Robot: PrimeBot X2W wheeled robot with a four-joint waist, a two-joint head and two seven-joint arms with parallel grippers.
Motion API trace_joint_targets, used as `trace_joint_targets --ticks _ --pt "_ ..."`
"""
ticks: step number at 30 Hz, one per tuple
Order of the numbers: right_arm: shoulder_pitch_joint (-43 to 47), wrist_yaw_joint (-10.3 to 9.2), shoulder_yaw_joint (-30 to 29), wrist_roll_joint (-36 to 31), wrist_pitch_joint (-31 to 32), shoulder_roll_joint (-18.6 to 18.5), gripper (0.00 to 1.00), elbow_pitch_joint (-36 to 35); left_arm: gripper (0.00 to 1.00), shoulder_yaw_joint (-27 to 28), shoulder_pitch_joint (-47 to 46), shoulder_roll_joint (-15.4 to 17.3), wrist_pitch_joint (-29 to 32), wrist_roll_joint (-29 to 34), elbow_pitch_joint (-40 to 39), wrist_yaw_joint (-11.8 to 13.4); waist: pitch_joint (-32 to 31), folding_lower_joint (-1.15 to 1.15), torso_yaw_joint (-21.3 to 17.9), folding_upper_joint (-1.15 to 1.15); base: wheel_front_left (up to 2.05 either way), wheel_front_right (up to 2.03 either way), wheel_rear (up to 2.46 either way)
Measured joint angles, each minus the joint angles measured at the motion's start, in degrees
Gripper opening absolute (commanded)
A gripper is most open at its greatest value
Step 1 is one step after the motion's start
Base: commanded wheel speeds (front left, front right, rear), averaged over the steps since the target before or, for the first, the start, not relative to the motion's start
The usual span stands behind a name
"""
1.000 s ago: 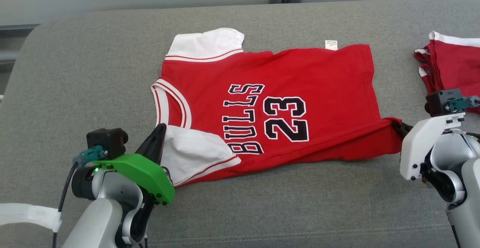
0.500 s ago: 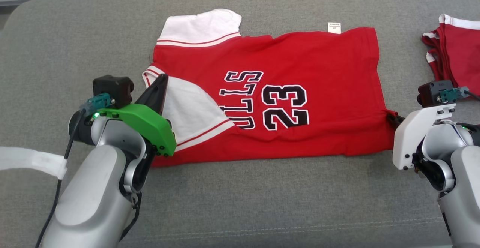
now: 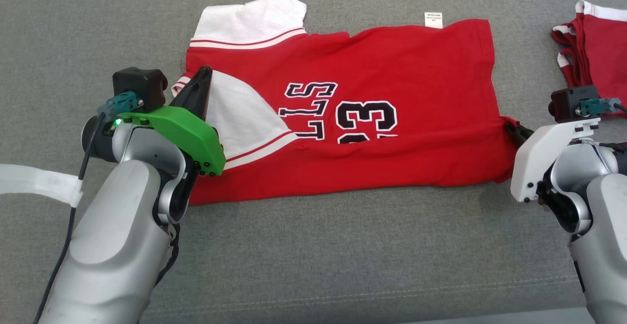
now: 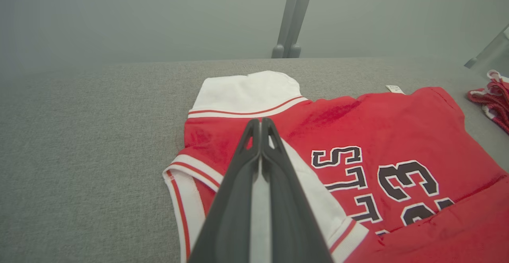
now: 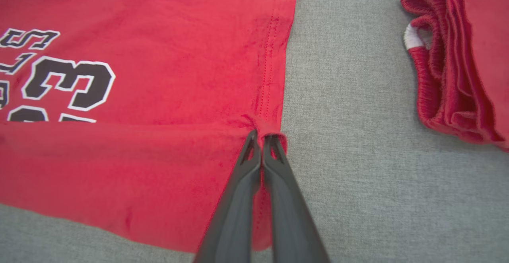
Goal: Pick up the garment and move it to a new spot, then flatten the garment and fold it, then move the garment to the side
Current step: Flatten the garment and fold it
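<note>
Red pile [image 3: 600, 54] — right of jersey [image 3: 416, 69]

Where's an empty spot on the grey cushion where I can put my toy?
Biggest bare patch: the grey cushion along the near edge of the jersey, in the middle. Another lies left of the jersey, beyond the left gripper. It is crowded at the right, where the right gripper pinches the jersey corner near the red pile.
</note>
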Motion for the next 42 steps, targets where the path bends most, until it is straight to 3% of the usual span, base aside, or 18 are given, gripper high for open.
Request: trace_joint_targets --ticks 19,20,21,22,23,25,34,42 --pt "-2.84 0.00 0.64 -1.68 -2.35 1.32 0.00 5.05 0.00 -1.76 -7.32 -1.51 -1.83 1.33 8.43 -0.58 1.11 0.00 0.18 0.00 0.00 0.00 0.00" --pt "-3.02 0.00 0.68 -1.69 -2.56 1.38 0.02 5.27 0.00 -1.91 -7.53 -1.54 -1.83 1.55 8.92 -0.57 1.14 0.00 0.12 0.00 0.00 0.00 0.00" --pt "-3.12 0.00 0.75 -1.69 -2.71 1.44 0.28 5.54 0.00 -1.92 -7.71 -1.58 -2.30 1.58 9.36 -0.35 1.16 0.00 0.09 0.00 0.00 0.00 0.00" --pt "-3.19 0.00 0.79 -1.71 -2.99 1.46 0.84 5.80 0.30 -1.92 -7.93 -1.64 -2.78 1.69 9.77 -0.15 1.15 0.00 0.08 0.00 0.00 0.00 0.00" --pt "-3.26 0.00 0.84 -1.80 -3.36 1.47 1.00 6.02 0.90 -1.98 -8.15 -1.65 -2.98 1.91 10.23 -0.13 1.12 0.00 0.07 0.00 0.00 0.00 0.00" --pt "-3.44 0.00 0.79 -1.93 -3.75 1.48 1.00 6.72 1.00 -2.13 -8.32 -1.76 -3.46 2.05 11.13 -0.13 1.00 0.00 0.08 0.00 0.00 0.00 0.00" --pt "-2.88 0.00 -1.33 -3.38 -5.89 1.98 1.00 7.57 1.00 -1.63 -7.88 -1.82 -8.86 2.99 13.46 2.49 -0.71 0.00 0.26 0.00 0.00 0.00 0.00" --pt "3.16 0.00 -5.22 -4.06 -5.13 2.08 1.00 1.91 1.00 -3.15 0.04 -0.86 -7.12 2.89 13.25 3.48 -3.37 0.00 0.96 0.00 0.00 0.00 0.00"
